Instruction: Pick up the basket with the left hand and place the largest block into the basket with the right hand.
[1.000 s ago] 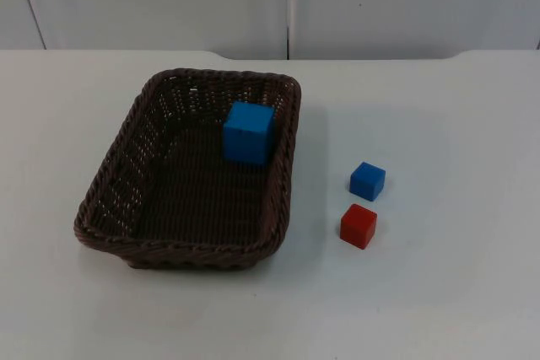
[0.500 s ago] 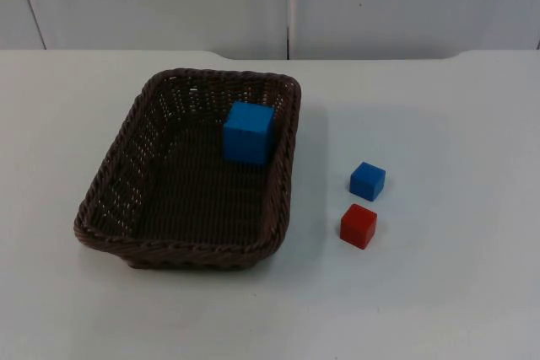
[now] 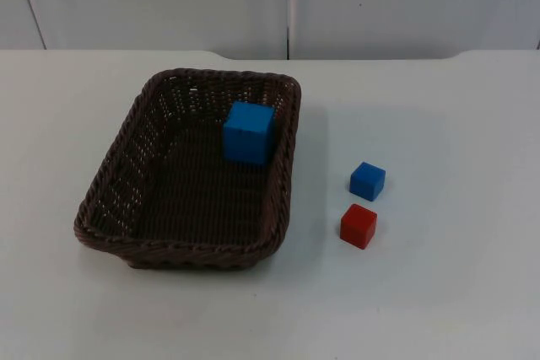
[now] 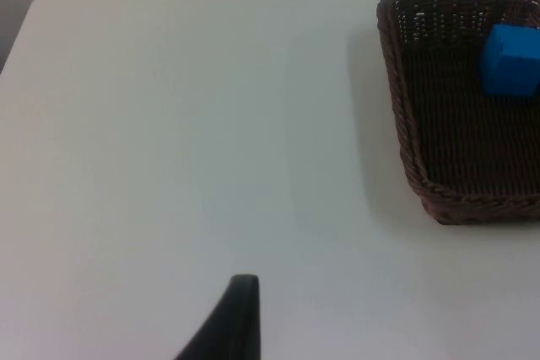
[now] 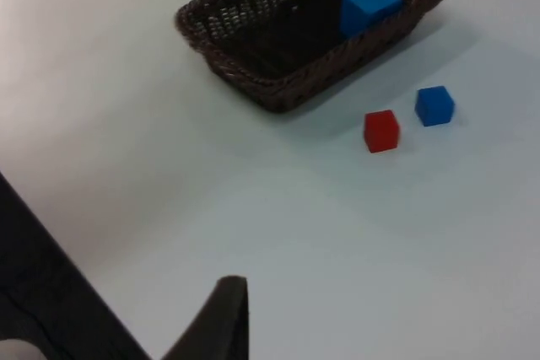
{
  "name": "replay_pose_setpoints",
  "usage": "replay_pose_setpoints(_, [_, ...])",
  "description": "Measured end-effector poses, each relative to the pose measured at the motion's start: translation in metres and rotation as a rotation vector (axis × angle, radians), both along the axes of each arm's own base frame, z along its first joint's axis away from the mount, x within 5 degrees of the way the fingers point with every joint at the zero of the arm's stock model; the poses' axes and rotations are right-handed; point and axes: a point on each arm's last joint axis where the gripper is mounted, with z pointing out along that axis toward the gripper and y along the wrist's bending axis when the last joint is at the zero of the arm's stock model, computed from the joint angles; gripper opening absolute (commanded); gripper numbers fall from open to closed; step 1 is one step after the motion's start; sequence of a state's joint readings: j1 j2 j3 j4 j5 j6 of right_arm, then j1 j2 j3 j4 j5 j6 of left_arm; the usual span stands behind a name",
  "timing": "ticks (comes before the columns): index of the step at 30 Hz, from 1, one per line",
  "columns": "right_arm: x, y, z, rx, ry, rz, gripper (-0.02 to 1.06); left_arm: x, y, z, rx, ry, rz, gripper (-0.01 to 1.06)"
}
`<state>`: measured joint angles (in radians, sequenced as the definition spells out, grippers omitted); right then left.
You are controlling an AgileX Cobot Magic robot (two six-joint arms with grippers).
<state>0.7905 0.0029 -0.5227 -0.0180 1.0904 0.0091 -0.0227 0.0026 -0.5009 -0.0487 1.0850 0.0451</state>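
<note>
Wicker fills the middle-left of the top view: a dark brown basket [image 3: 190, 174] sits on the white surface [image 3: 439, 292], its long axis running from about 7 o'clock to 1 o'clock. Inside it, the large blue block [image 3: 249, 132] rests on the basket floor against the wall at the 1 o'clock corner. Outside, at 3 o'clock from the basket and apart from it, stand two smaller cubes: a small blue block [image 3: 368, 180] and, just beside it at 6 o'clock, a red block [image 3: 359, 226]; the two are close but not touching. The grey partition wall [image 3: 169, 2] closes the surface at 12 o'clock.

From the left wrist view, the left gripper [image 4: 228, 326] hangs over bare surface [image 4: 169, 124], well apart from the basket [image 4: 413, 166]; one dark fingertip is visible, and whether the gripper is spread or pressed together cannot be told. The large blue block [image 4: 511, 60] lies inside the basket.

From the right wrist view, the right gripper [image 5: 221, 322] is likewise held above bare surface [image 5: 337, 233], well apart from everything; its state cannot be told either. The basket [image 5: 278, 82] holds the large blue block [image 5: 369, 6], with the red block [image 5: 381, 131] and small blue block [image 5: 434, 105] side by side near the basket's outer wall.
</note>
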Motion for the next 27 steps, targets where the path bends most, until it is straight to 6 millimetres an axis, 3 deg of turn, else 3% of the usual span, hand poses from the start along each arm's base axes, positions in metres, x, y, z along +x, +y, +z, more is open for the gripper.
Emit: replay_pose_setpoints(27, [-0.0032,0.0044,0.0000,0.000,0.000,-0.657,1.05,0.0000,0.0000,0.0000,0.000,0.000,0.000,1.05])
